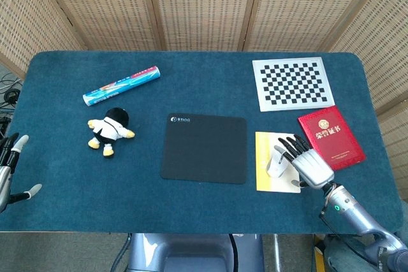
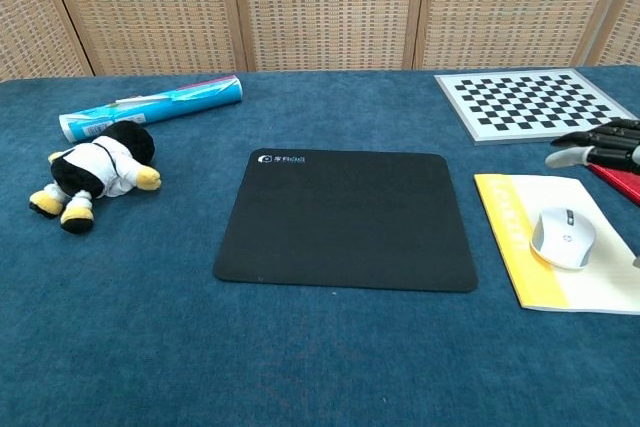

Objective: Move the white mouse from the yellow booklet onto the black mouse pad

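Observation:
The white mouse [image 1: 276,165] [image 2: 562,238] lies on the yellow booklet [image 1: 266,169] [image 2: 508,217], just right of the black mouse pad [image 1: 204,148] [image 2: 347,218]. My right hand [image 1: 306,164] hovers over the booklet's right side with its fingers spread, their tips above the mouse, and it holds nothing. Only its fingertips [image 2: 598,149] enter the chest view at the right edge. My left hand [image 1: 9,170] is open at the table's left edge, far from the mouse.
A red certificate booklet [image 1: 331,138] lies right of the yellow one, a checkerboard [image 1: 292,84] behind them. A plush doll [image 1: 109,130] and a blue tube [image 1: 121,85] sit on the table's left half. The blue cloth [image 1: 204,87] covers the whole table.

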Available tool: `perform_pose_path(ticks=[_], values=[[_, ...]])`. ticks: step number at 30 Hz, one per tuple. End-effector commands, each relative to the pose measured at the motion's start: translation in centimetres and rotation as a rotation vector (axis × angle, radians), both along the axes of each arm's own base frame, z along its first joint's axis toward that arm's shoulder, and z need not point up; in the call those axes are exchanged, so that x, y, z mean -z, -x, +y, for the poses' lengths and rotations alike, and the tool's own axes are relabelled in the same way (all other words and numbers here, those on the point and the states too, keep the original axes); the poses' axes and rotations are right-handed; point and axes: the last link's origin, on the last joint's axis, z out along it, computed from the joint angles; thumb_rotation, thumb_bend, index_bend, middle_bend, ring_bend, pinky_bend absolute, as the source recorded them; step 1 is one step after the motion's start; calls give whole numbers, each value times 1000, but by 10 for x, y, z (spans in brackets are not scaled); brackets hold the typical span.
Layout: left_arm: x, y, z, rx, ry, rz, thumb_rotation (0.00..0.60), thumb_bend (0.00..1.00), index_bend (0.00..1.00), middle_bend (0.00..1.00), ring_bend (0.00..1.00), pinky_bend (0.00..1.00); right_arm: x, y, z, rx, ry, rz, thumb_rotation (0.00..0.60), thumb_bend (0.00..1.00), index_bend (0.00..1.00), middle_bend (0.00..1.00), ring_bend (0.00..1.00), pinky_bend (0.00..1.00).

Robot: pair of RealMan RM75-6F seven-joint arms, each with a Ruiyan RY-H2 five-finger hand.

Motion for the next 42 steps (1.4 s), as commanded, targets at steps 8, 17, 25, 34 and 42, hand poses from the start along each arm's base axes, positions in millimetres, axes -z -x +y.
perform_pose_path(ticks=[8,17,25,34,42], values=[[-1,0,0,1,-1,-6,600,0,0,0,0,0,24,-12,-17,-61,-6,47,600,41,147,67,0,71],[-2,1,1,-1,-1,-12,600,0,0,0,0,0,41,-39,-28,-68,-37,31,600,53,162,126,0,104],[-4,2,1,-4,-3,-20,600,0,0,0,0,0,47,-54,-41,-51,-18,64,600,53,171,155,6,115],[-7,3,1,-7,-6,-26,600,0,0,0,0,0,38,-47,-51,32,-66,160,600,53,204,208,92,213],[-6,3,1,-7,-3,-24,600,0,0,0,0,0,35,-46,-56,34,-60,203,600,165,321,369,253,279]])
